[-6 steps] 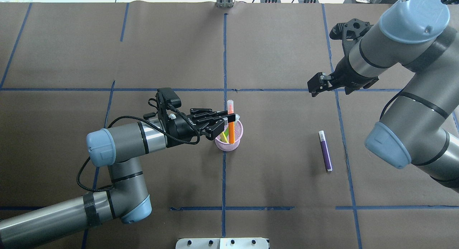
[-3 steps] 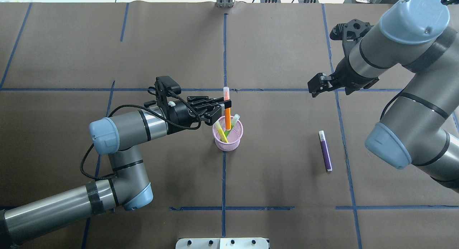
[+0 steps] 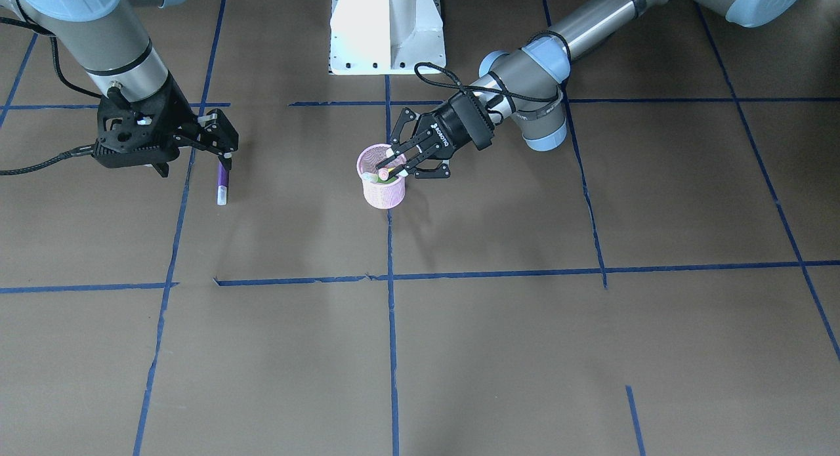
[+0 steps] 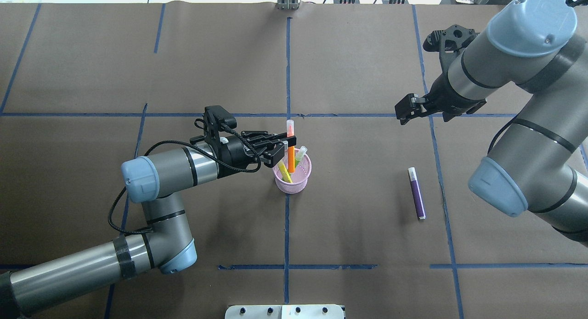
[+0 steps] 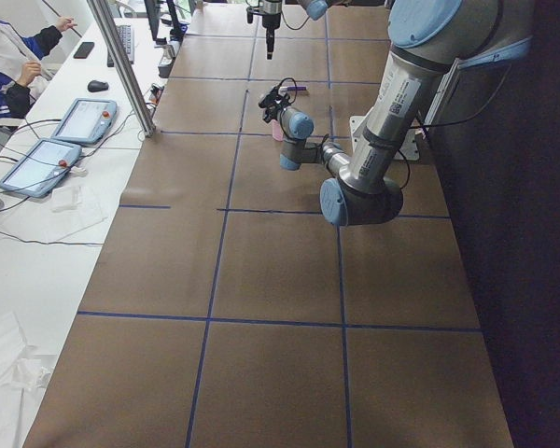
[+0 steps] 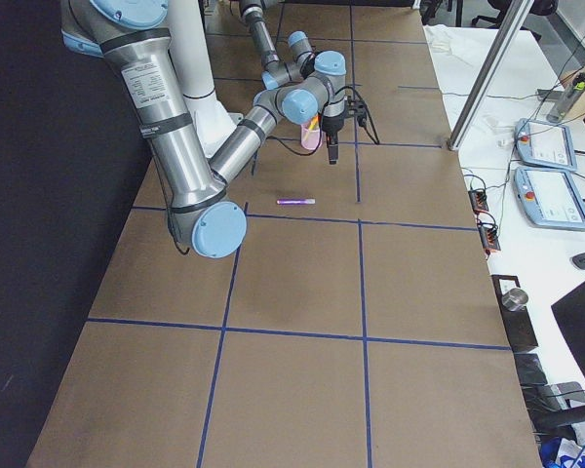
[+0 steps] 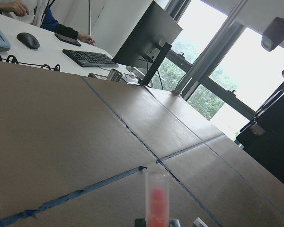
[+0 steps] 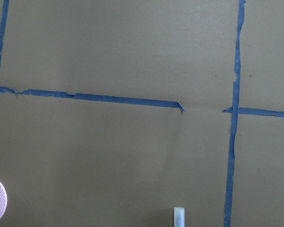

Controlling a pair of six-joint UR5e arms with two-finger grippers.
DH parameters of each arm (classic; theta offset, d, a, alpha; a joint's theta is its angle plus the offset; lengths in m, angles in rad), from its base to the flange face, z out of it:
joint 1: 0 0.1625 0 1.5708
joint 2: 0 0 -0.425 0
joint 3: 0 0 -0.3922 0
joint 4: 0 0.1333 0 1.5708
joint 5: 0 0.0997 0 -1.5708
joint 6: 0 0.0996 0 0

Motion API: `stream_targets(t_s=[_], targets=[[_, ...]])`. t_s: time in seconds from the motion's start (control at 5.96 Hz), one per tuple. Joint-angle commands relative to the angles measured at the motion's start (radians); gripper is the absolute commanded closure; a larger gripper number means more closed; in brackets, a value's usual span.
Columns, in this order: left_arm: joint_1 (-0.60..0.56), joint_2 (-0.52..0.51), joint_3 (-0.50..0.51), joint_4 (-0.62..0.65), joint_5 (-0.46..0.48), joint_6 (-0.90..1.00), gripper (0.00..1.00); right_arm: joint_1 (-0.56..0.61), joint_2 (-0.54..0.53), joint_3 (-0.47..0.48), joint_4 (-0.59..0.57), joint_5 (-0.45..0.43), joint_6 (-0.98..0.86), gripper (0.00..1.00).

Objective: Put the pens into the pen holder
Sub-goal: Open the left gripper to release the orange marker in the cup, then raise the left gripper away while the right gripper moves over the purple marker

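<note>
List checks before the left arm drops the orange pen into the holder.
1. Left gripper jaws shut on orange pen: ok.
2. Orange pen upright, lower end in pen holder mouth: ok.
3. Pen holder upright: ok.
4. Room beside yellow pen and green pen inside: cannot tell.
5. Right gripper away from pen holder: ok.
6. Purple pen collected: not ok, lying outside.

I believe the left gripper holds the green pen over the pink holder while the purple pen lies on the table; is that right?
Not quite: the left gripper holds the orange pen, not the green one, as the overhead exterior view shows; the rest is right.
</note>
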Motion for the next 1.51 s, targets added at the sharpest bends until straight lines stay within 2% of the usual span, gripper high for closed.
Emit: stream_targets(t_s=[0.0, 0.17, 0.5, 0.67, 0.84, 1.01, 1.18, 1.34], targets=[[0.021, 0.000, 0.003, 0.000, 0.030, 0.000, 0.39, -0.001, 0.000, 0.000, 0.000, 0.000, 0.000, 0.00], [0.020, 0.000, -0.003, 0.000, 0.030, 0.003, 0.04, -0.001, 0.000, 0.000, 0.000, 0.000, 0.000, 0.00], [0.012, 0.000, -0.029, 0.005, 0.027, -0.009, 0.00, -0.001, 0.000, -0.003, 0.000, 0.000, 0.000, 0.00], [-0.015, 0.011, -0.087, 0.088, 0.012, -0.083, 0.00, -0.002, -0.019, -0.007, 0.000, 0.000, 0.004, 0.00], [-0.055, 0.017, -0.204, 0.265, -0.066, -0.108, 0.00, -0.007, -0.025, -0.014, -0.002, 0.002, 0.004, 0.00], [-0.086, 0.032, -0.285, 0.379, -0.078, -0.131, 0.00, -0.027, -0.025, -0.036, -0.002, 0.003, 0.035, 0.00], [-0.133, 0.056, -0.342, 0.459, -0.141, -0.147, 0.00, -0.053, -0.024, -0.062, 0.000, 0.002, 0.053, 0.00], [-0.241, 0.087, -0.420, 0.636, -0.327, -0.191, 0.00, -0.092, -0.025, -0.093, 0.005, -0.009, 0.050, 0.00]])
